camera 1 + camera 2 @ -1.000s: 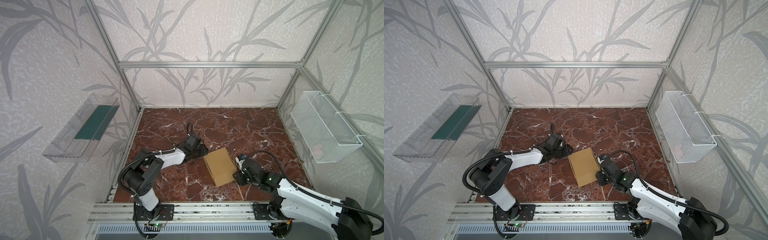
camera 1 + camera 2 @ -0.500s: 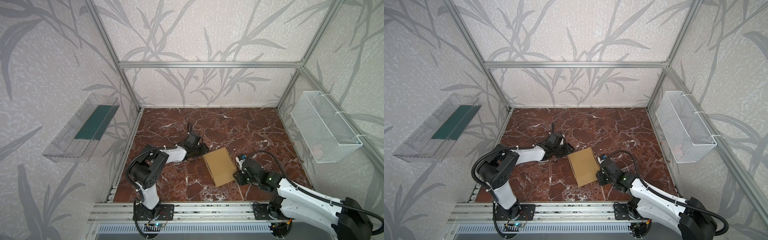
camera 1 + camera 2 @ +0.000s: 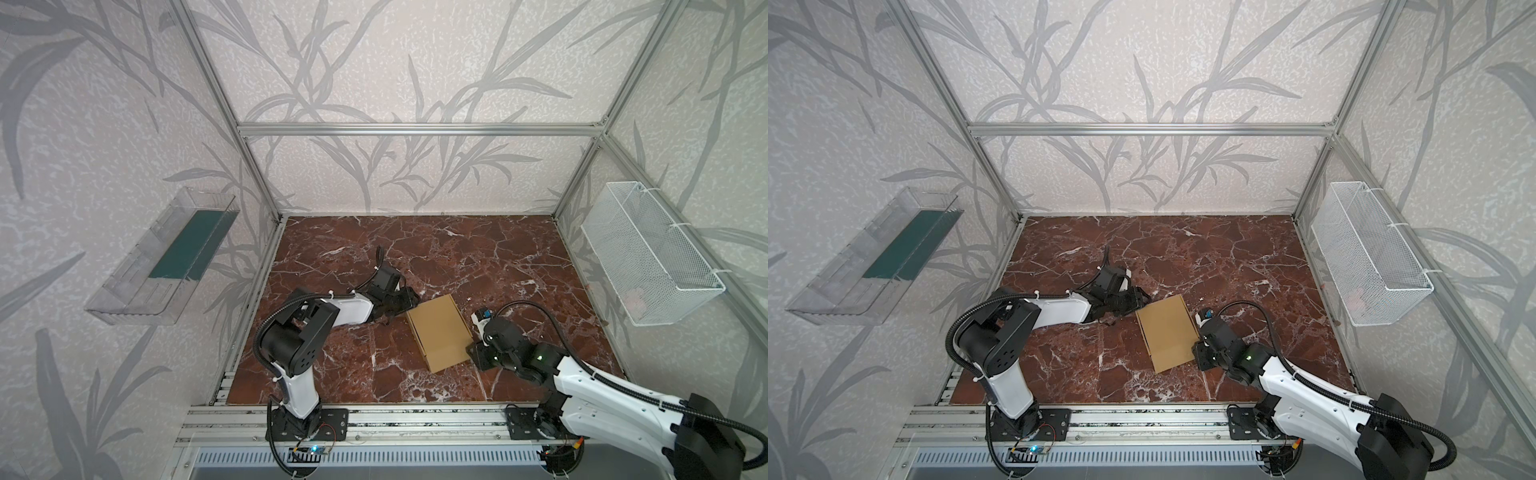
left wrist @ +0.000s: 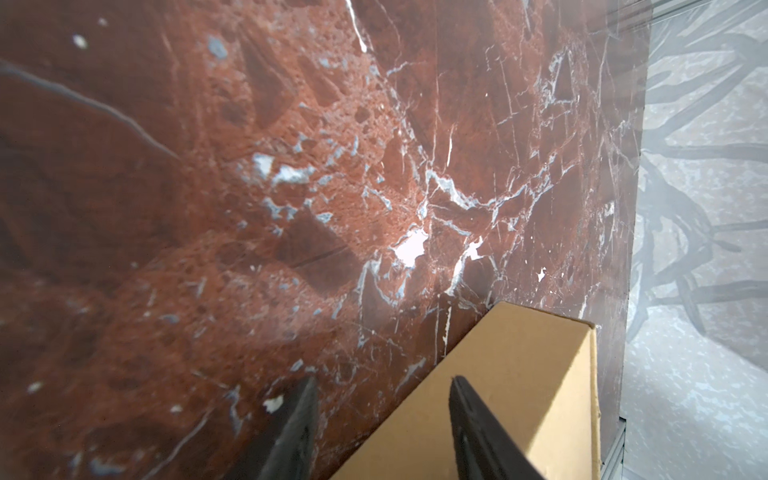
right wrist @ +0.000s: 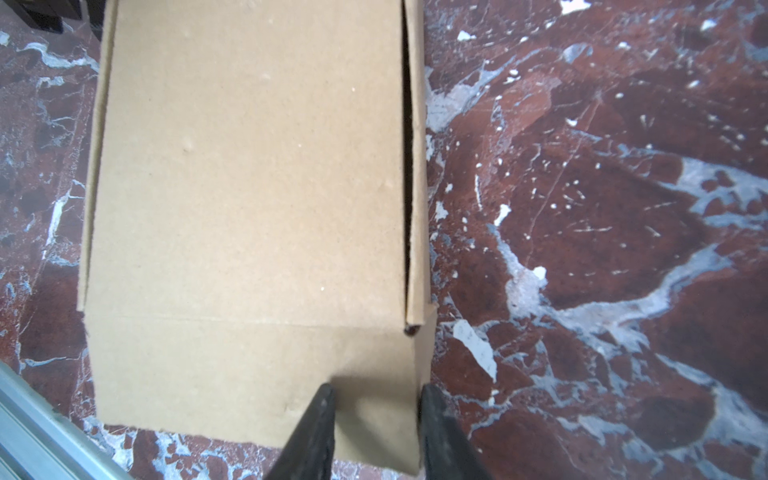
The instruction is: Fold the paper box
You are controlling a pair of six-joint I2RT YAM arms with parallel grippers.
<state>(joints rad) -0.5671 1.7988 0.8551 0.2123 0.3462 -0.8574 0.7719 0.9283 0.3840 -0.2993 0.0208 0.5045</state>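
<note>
The paper box lies folded shut on the red marble floor, plain tan and turned at a slant. My left gripper is low at its far left corner. In the left wrist view this gripper is open, with one finger over the box and the other over the floor. My right gripper is at the box's near right corner. In the right wrist view it is open and straddles that corner of the box. One finger lies by the side wall.
A white wire basket hangs on the right wall. A clear plastic tray with a green sheet hangs on the left wall. An aluminium rail runs along the front edge, and frame posts stand at the corners.
The left arm's elbow has swung in toward the middle while its gripper stays by the box's corner. The right arm and the box look unmoved.
</note>
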